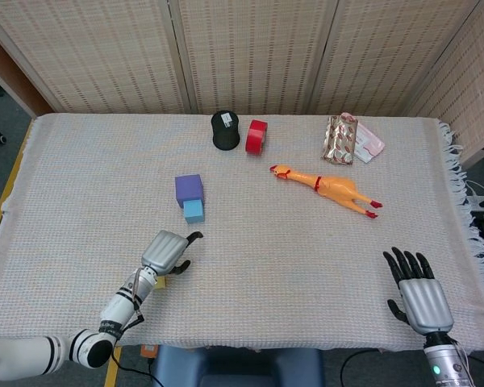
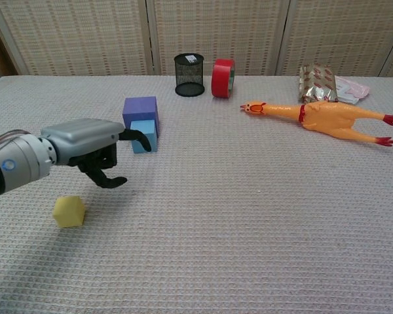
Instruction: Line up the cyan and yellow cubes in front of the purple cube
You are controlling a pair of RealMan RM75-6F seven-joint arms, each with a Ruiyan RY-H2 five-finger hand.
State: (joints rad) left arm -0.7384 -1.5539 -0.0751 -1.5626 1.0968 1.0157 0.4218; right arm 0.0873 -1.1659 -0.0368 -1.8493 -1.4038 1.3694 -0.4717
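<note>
The purple cube [image 1: 189, 189] [image 2: 141, 112] stands left of the table's middle, and the cyan cube [image 1: 194, 211] [image 2: 143, 136] sits right against its near side. The yellow cube [image 2: 69, 211] lies apart near the front left; in the head view it shows only as a sliver [image 1: 159, 282] under my left wrist. My left hand [image 1: 167, 251] [image 2: 88, 144] hovers between the cyan and yellow cubes, fingers curled loosely apart and holding nothing. My right hand [image 1: 418, 293] hovers open at the front right, fingers spread, far from the cubes.
A black mesh cup [image 1: 224, 130] and a red tape roll [image 1: 256, 136] stand at the back. A rubber chicken [image 1: 327, 187] lies right of centre, and a foil snack packet [image 1: 341, 139] lies at the back right. The cloth's fringed edge [image 1: 460, 193] runs along the right.
</note>
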